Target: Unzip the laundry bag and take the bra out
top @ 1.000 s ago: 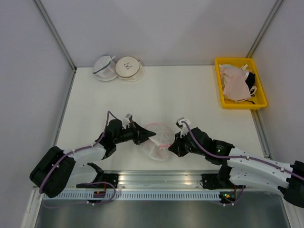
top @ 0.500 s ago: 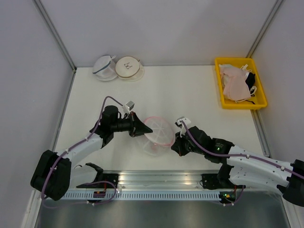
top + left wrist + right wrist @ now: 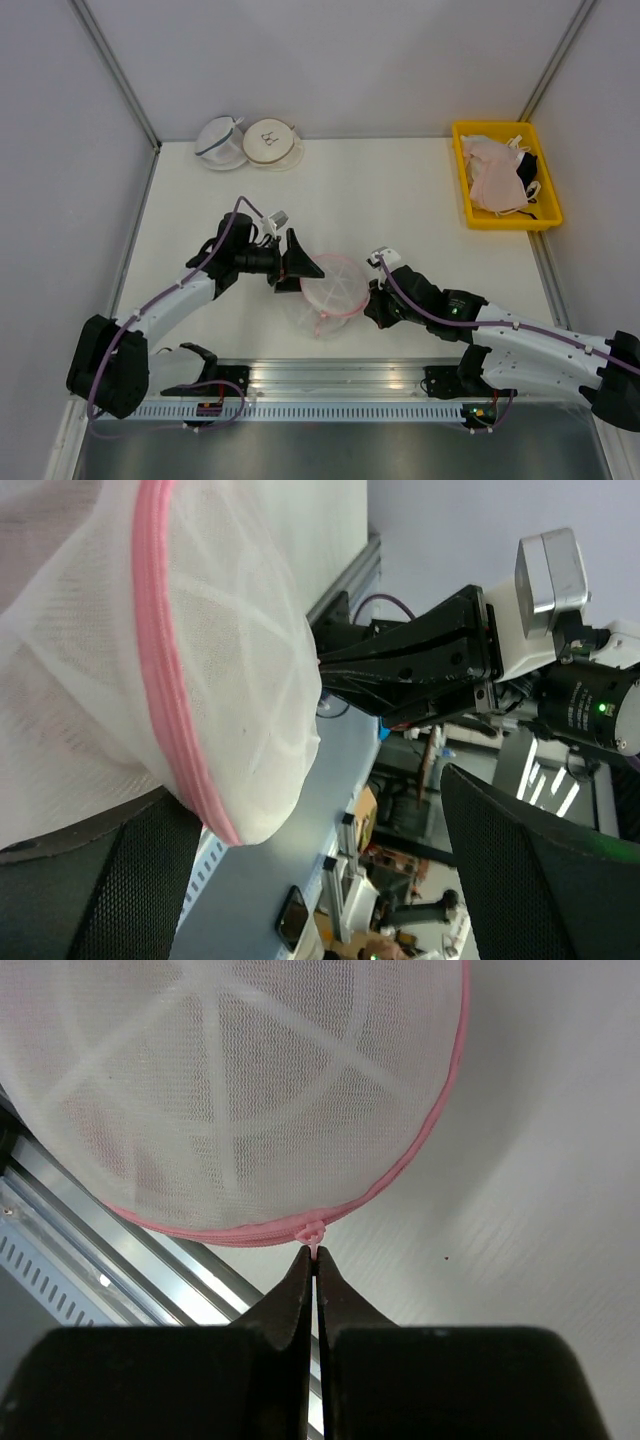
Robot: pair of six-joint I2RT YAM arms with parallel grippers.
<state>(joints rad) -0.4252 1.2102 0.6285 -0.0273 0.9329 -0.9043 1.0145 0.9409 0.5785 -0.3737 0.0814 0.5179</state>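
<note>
Where its two fingertips meet, the right gripper [image 3: 315,1255] is clenched on the small pink zipper pull [image 3: 314,1232] of the laundry bag [image 3: 335,285], with no gap showing between the fingers. The left gripper [image 3: 303,262] is released. Its mesh-padded fingers [image 3: 120,880] are spread wide, and the bag's left edge and pink rim [image 3: 165,710] bulge into the space between them, against one finger.

The bag hangs between the two grippers at the middle of the near part of the table [image 3: 400,200], tilted so its domed white mesh faces up and right. The pink zipper line runs around its edge. A dull brownish-pink tint shows behind the mesh in the right wrist view, too vague to say whether it is the bra.

From the bag, the left arm runs back to the near left and the right arm to the near right, both bases by the aluminium rail [image 3: 340,375]. At the far left lie a white pouch with dark trim [image 3: 220,143] and a beige-rimmed pouch [image 3: 272,143], touching each other. At the far right, a yellow bin [image 3: 463,185] holds pale pink and black garments.
</note>
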